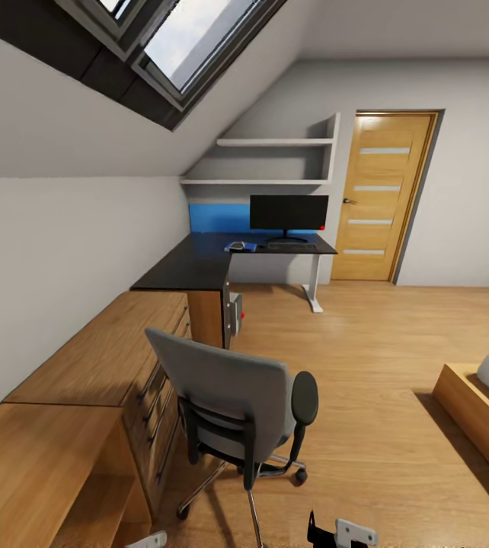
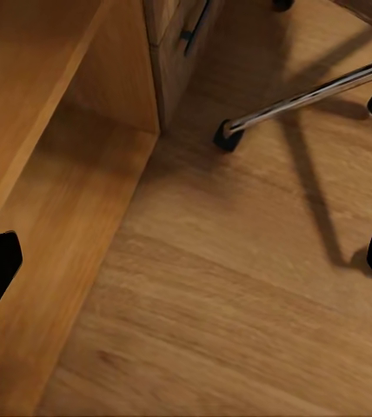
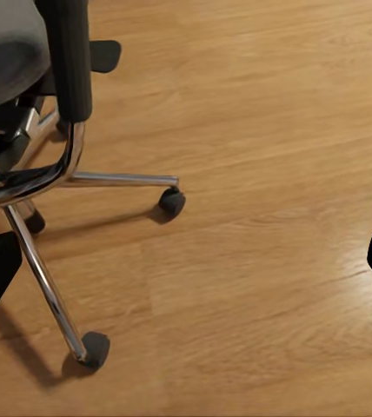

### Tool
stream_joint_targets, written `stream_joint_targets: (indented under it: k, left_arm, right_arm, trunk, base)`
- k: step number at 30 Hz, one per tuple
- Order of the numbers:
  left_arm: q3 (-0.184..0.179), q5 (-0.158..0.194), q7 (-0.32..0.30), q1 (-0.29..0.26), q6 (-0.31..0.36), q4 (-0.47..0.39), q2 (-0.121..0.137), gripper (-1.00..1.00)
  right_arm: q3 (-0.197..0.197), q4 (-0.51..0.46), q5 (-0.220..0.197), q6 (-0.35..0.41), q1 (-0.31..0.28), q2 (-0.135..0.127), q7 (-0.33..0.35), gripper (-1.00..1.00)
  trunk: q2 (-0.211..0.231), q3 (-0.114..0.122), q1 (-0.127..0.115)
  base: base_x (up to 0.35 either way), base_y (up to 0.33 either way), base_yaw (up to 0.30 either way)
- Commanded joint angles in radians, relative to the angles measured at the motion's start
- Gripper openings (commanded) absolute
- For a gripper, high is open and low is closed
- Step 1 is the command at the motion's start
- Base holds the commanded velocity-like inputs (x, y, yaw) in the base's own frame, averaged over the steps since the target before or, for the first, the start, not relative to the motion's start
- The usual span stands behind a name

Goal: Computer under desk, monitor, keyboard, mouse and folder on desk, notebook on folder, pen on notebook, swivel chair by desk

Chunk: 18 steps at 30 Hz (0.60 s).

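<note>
The swivel chair [image 1: 233,399], grey with black armrests, stands just ahead of me with its back toward me, beside the light-wood cabinet. Further off is the black L-shaped desk [image 1: 191,268]. On it stand the monitor [image 1: 288,212] and, in front of it, the keyboard [image 1: 291,246]. Left of the keyboard lies the blue folder [image 1: 247,247] with a small dark thing on it, too small to name. The silver computer [image 1: 234,313] sits under the desk. My left gripper [image 2: 186,265] hangs open over bare floor near a chair caster [image 2: 228,135]. My right gripper [image 3: 186,265] is open too, beside the chrome chair base [image 3: 82,178].
A low light-wood drawer cabinet [image 1: 96,358] runs along the left wall up to the desk. A wooden door [image 1: 381,196] is at the back, wall shelves [image 1: 275,160] hang above the desk, and the bed [image 1: 477,403] is at right. Wood floor [image 1: 366,358] lies between chair and bed.
</note>
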Motion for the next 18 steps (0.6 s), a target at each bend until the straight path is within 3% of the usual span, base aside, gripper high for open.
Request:
stream_joint_targets:
  k: [1,18]
  left_arm:
    - [-0.009,0.006,0.006,-0.001,-0.003,0.000,0.000,1.00]
    - [-0.009,0.006,0.007,-0.001,-0.003,0.000,0.000,1.00]
  right_arm:
    - [0.009,0.000,-0.004,-0.002,-0.001,0.000,-0.006,1.00]
    - [0.009,0.000,-0.004,-0.002,-0.001,0.000,-0.006,1.00]
  trunk:
    - [-0.008,-0.006,0.004]
    - [-0.127,-0.086,0.069]
  base:
    - [0.000,0.000,0.000]
    - [0.000,0.000,0.000]
